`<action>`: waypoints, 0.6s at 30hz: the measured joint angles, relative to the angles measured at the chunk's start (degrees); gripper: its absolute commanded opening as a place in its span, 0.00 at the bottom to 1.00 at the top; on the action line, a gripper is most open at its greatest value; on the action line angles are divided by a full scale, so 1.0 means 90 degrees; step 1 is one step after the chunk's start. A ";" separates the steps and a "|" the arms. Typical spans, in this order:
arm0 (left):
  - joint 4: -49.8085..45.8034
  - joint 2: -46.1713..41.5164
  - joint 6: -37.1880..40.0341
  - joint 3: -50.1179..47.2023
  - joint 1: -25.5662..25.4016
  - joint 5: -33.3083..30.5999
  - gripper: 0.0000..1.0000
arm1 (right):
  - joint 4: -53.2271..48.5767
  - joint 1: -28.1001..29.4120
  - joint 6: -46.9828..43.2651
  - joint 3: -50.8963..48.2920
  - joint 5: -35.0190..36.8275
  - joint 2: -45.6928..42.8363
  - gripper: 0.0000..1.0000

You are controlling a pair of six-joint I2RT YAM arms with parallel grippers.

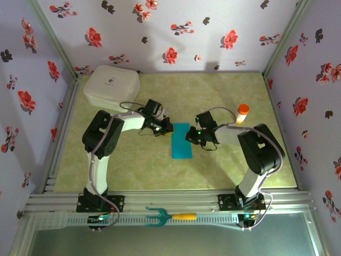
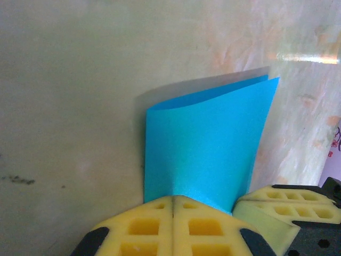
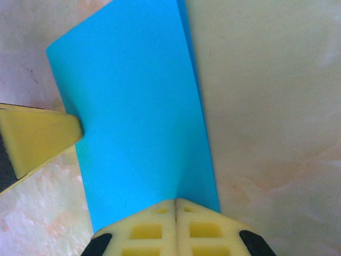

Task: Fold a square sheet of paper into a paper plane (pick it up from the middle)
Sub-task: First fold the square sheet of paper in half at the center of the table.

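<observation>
The square sheet of paper (image 1: 181, 143) is teal-blue and lies doubled over into a narrow rectangle in the middle of the table. In the left wrist view the sheet (image 2: 208, 144) has its rounded fold at the left and two loose edges at the top right. My left gripper (image 1: 165, 128) is at its upper left edge, and its yellow jaws (image 2: 173, 197) are shut with the paper puckering into their tip. My right gripper (image 1: 192, 136) is at the opposite long edge, shut (image 3: 176, 200) on the sheet (image 3: 138, 117) the same way. No paper plane shape shows.
A white lidded box (image 1: 112, 88) stands at the back left. A white bottle with an orange cap (image 1: 242, 113) stands just behind the right arm. A teal fork-shaped tool with a yellow handle (image 1: 160, 216) lies on the front rail. Flowered walls close three sides.
</observation>
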 measured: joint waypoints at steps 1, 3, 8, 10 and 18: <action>-0.0012 -0.0005 0.0000 0.0010 0.0000 -0.0005 0.03 | 0.0000 0.0000 0.0000 0.0000 0.0000 0.0000 0.00; -0.0090 -0.0005 -0.0002 0.0066 0.0000 -0.0029 0.03 | 0.0000 0.0000 0.0000 0.0000 0.0000 0.0000 0.00; -0.0340 -0.0002 0.0002 0.0461 0.0005 -0.0075 0.03 | 0.0000 0.0000 0.0000 0.0000 0.0000 0.0000 0.00; -0.0323 0.0000 0.0002 0.0612 0.0015 -0.0078 0.03 | 0.0000 0.0000 0.0000 0.0000 0.0000 0.0000 0.00; -0.0255 0.0457 -0.0012 0.0750 0.0175 -0.0039 0.03 | -0.0007 0.0000 -0.0002 0.0000 0.0000 0.0000 0.00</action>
